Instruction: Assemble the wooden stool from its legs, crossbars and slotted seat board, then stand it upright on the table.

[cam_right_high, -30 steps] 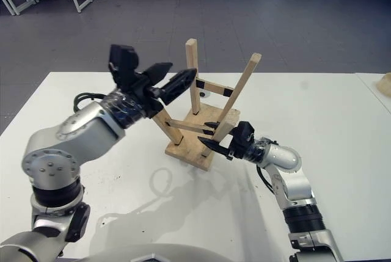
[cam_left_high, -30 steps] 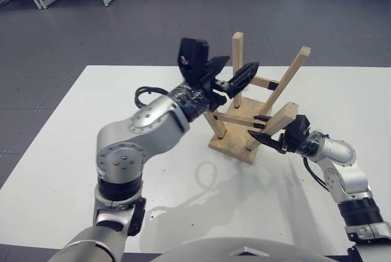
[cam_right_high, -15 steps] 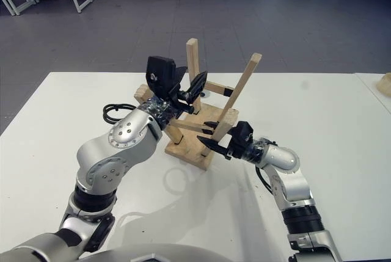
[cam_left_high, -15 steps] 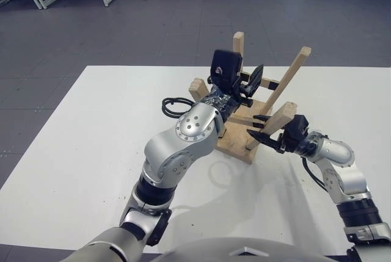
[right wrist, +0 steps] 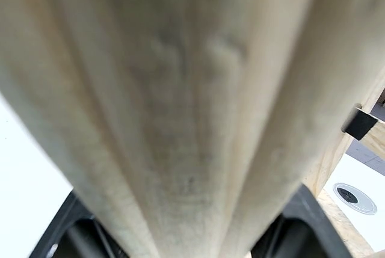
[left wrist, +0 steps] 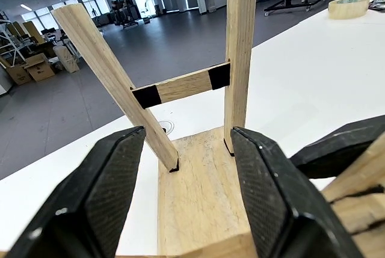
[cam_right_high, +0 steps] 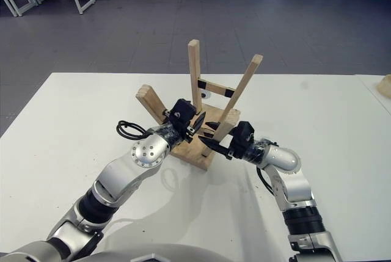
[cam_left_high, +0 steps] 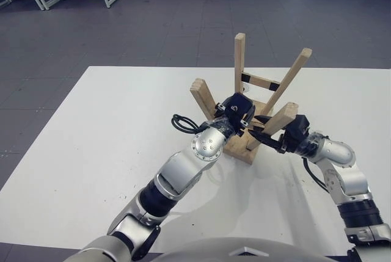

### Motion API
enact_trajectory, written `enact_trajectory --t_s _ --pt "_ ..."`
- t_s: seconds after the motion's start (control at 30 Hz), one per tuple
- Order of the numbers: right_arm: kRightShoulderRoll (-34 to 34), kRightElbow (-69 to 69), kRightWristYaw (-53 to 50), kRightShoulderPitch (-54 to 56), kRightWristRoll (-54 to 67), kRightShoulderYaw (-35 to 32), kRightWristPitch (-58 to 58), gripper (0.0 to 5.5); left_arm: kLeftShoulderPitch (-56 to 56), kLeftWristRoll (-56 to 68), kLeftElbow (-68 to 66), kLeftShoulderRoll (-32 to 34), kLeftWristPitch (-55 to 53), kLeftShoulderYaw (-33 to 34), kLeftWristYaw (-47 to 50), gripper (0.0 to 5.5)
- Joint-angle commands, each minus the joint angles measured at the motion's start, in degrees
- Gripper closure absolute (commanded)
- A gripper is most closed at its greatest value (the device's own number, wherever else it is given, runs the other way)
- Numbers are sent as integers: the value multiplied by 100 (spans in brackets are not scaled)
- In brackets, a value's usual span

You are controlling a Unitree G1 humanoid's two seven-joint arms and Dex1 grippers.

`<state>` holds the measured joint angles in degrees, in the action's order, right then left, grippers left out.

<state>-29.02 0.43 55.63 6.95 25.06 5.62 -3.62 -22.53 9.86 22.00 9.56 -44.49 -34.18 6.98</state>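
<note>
The wooden stool (cam_left_high: 264,82) looks light, hard and wobbly — hold a leg (cam_left_high: 284,115) low; right gripper (cam_left_high: 261,131) pinches one; left gripper (left wrist: 191,198) is half open — holding nothing.

Four legs (cam_left_high: 239,60) are sticking up from one seat board (cam_left_high: 240,151), at 9, 12, 2 and 4 o'clock. One black-ended crossbar (cam_left_high: 264,82) is showing clearly. Two grippers are sitting at the board: left gripper (left wrist: 189,192), right gripper (cam_left_high: 263,131). One table (cam_left_high: 91,140) is carrying everything.

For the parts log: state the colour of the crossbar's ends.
Black, on a pale crossbar; best in left wrist view.
</note>
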Motion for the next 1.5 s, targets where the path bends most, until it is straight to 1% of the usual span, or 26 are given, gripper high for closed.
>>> enact_trajectory --t_s 0.03,0.1,0.2,0.27,0.33,0.4,0.47,0.53,0.6,0.7,0.8,0.83,0.87,0.9,0.93,0.97,1.03,1.07,1.1,1.13,1.17,1.23,1.3,1.33,1.4,1.5 --pt "16 174 -91 -191 -307 127 253 344 431 288 75 -423 -496 426 -169 286" --pt "23 166 -103 -206 -309 133 257 344 146 374 535 -827 -567 1047 -14 286" --pt "21 153 -109 -230 -304 119 267 344 -699 243 919 -996 -890 1707 112 286" --pt "16 153 -103 -229 -297 112 270 344 -973 117 932 -990 -1073 1802 103 286" --pt "19 143 -109 -221 -297 116 278 344 -898 -8 781 -895 -1186 1650 33 286" --pt "3 128 -96 -233 -284 108 289 344 -681 -340 490 -401 -1248 841 -216 286" --pt "-23 101 -82 -253 -258 97 331 344 -602 -903 -72 249 -1197 -566 -600 286" --pt "-29 64 -74 -256 -243 102 382 344 -616 -1363 -910 606 -1136 -1936 -1084 286" --pt "-20 54 -71 -206 -229 115 445 344 -310 -1406 -1576 472 -947 -2117 -1309 286" --pt "-12 15 -112 -240 -225 101 481 344 -286 -1694 -1474 542 -946 -2176 -1478 286" --pt "-25 14 -125 -262 -262 115 516 344 -96 -1195 269 370 -2053 -1279 -1705 286" --pt "-75 35 -152 -266 -320 136 600 344 -33 -977 881 202 -2458 -833 -1797 286" --pt "-166 74 -100 -269 -387 193 690 344 91 -679 1412 -158 -2874 -148 -1962 286" --pt "-280 125 18 -256 -448 270 769 344 179 -305 1817 -721 -3175 864 -2168 286" --pt "-381 183 200 -220 -473 341 777 344 -61 36 2070 -1043 -3348 2039 -2410 286" --pt "-454 229 369 -177 -462 393 767 344 -358 317 2221 -1258 -3480 3030 -2584 286" --pt "-504 420 686 15 -356 408 709 344 -1522 999 2190 -1348 -3636 4932 -2819 286" --pt "-501 594 866 139 -273 376 672 344 -2296 1621 2029 -1375 -3607 5940 -2738 286" --pt "-505 747 1017 234 -230 359 625 344 -2916 2185 1868 -1380 -3557 6713 -2610 286" --pt "-516 868 1201 302 -177 362 595 344 -3406 3002 1611 -1254 -3288 7310 -2227 286" --pt "-538 943 1366 340 -129 377 574 344 -3735 3655 1387 -1095 -3048 7698 -1872 286" --pt "-572 1002 1691 385 38 374 602 344 -4191 4120 1050 -683 -2841 8242 -1398 286" --pt "-551 1194 1887 501 54 345 499 344 -3997 3570 748 -27 -2921 8501 -1225 286" --pt "-530 1262 1938 548 45 336 446 344 -3609 3234 647 205 -2892 8434 -1092 286" --pt "-476 1330 2017 615 43 326 383 344 -2318 2557 556 467 -2783 7884 -913 286" --pt "-409 1333 2042 689 42 308 329 344 -263 1754 567 471 -2424 6706 -818 286"
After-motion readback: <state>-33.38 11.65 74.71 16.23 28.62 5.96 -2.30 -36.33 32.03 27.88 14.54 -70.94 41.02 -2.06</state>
